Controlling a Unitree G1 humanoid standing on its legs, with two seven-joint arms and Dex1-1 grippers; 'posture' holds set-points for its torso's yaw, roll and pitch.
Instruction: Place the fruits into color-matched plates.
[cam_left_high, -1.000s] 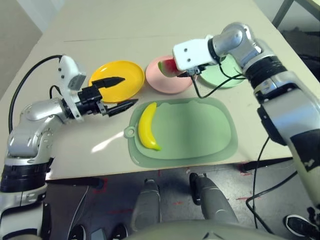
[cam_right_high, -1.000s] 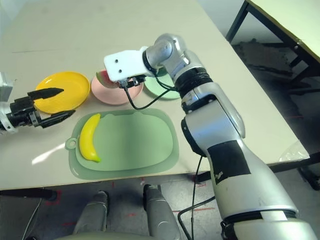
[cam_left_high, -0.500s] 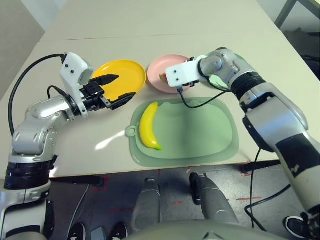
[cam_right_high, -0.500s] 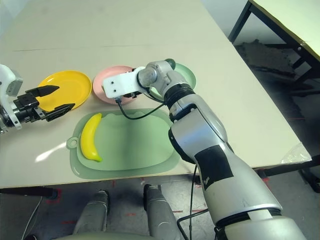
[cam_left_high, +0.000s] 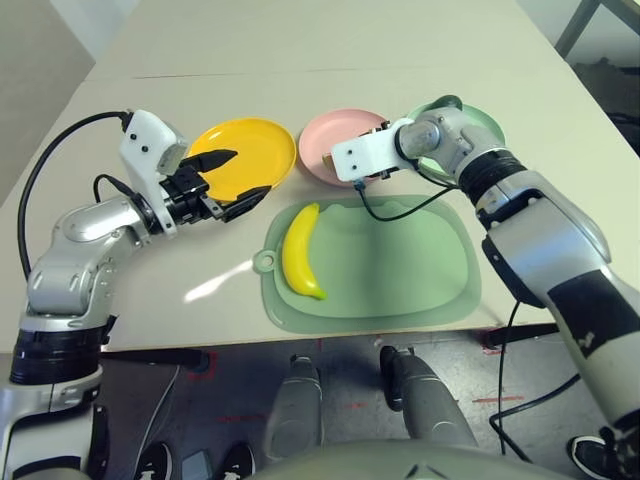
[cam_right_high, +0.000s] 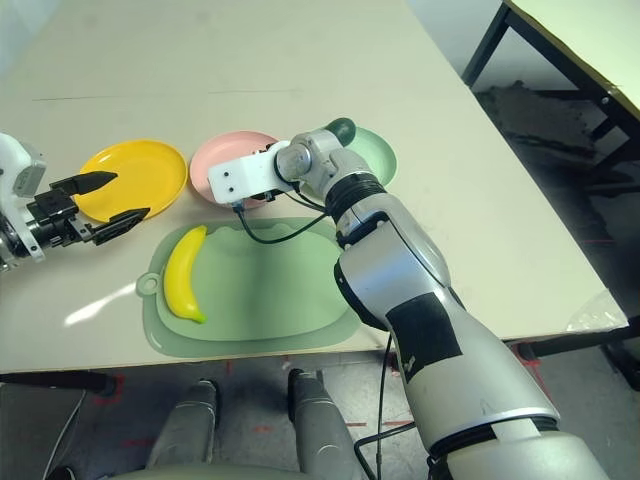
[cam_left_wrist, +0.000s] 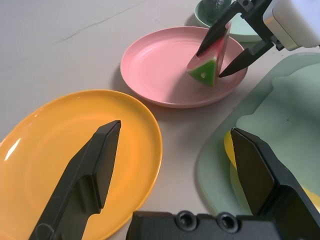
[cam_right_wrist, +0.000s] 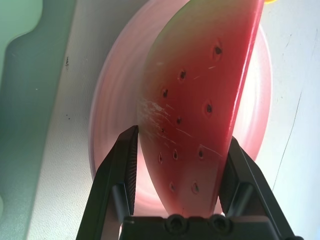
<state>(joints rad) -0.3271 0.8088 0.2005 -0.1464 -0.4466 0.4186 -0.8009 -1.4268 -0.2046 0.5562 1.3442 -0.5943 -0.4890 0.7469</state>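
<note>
The table (cam_left_high: 330, 60) is viewed from above by both head cameras, facing forward and down from the six o'clock edge. The pink plate (cam_left_wrist: 165, 65) is seen low and close from the left wrist, looking along the tabletop. The same plate is seen nearer still from the right wrist.

We are seeing a glossy yellow plate (cam_left_wrist: 75, 145) and a smooth pink plate (cam_left_wrist: 165, 65), both looking like plastic. The watermelon wedge (cam_right_wrist: 200, 105) is showing a shiny red face with fine pale scratches (painted dark seeds too). The banana (cam_left_high: 297, 250) is looking smooth and glossy, the cutting mat (cam_left_high: 400, 260) matt, the table (cam_left_high: 300, 40) matt beige. The left gripper (cam_left_wrist: 175, 165) is showing matt black fingers (cam_left_wrist: 95, 165).
</note>
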